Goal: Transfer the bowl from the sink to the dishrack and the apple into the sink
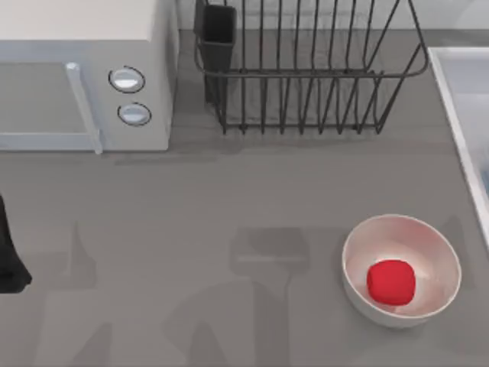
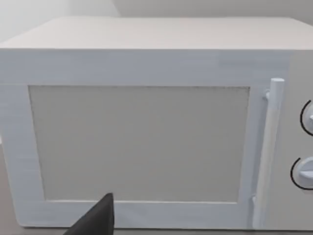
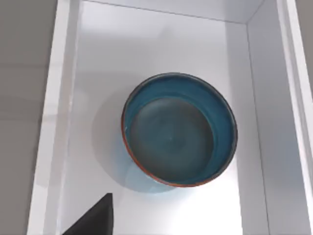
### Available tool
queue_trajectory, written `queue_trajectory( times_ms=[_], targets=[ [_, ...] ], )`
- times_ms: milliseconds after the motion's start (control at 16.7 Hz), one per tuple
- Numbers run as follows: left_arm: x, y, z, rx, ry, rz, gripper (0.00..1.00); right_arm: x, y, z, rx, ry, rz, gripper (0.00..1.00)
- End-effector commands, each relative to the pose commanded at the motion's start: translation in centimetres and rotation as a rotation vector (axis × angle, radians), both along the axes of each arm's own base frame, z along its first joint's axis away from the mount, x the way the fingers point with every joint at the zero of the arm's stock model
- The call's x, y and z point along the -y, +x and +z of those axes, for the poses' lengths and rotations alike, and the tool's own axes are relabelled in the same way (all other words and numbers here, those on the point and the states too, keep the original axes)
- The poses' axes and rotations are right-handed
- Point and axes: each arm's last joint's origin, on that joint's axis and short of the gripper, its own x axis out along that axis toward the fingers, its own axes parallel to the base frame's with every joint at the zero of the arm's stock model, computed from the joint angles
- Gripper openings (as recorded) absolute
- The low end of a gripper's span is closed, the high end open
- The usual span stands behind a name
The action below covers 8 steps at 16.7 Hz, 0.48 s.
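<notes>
- At the far left of the tabletop (image 1: 229,199) stands a boxy white microwave with two round knobs (image 1: 84,76). The left wrist view looks straight at its door from close by, so the left arm, a dark shape at the left edge of the top view, sits parked facing it.
- A dark finger of the left gripper (image 2: 95,220) pokes into the left wrist view; whether that gripper is wide or narrow cannot be told.
- At the far middle stands the large dark wire dishrack of thin upright bars (image 1: 321,73), with its black square cutlery cup (image 1: 217,34) at the left corner. Nothing sits in the rack, so the bowl step is not yet done.
- Near right, a glossy white bowl (image 1: 359,252) rests on the tabletop, and the small bright red apple (image 1: 391,280) lies inside it, well apart from the basin.
- Along the right edge runs the pale grey-white rectangular sink with a raised rim (image 1: 458,115); its long axis runs from near to far.
- The round teal-blue bowl with a thin orange-red rim (image 3: 179,129) sits upright on the sink floor, open side up.
- The right gripper (image 3: 93,218) hangs above the sink, looking down on that bowl, so the bowl lies below it and the right arm is plainly the nearer one. Its spread cannot be told.
- As I judge it, the next move is a descent onto the bowl's rim.
</notes>
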Motion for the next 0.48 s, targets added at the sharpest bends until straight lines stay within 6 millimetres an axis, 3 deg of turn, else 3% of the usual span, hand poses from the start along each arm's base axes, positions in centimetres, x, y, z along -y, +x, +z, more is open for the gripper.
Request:
queue_trajectory(
  times_ms=[240,480],
  targets=[
    [0.0,0.0,0.0,0.0,0.0,0.0,1.0,3.6,9.3,-2.9,-0.262,0.009,-0.03,1.0],
    [0.0,0.0,0.0,0.0,0.0,0.0,1.0,7.5,14.7,-5.8,-0.401,0.034,-0.076,1.0]
  ],
)
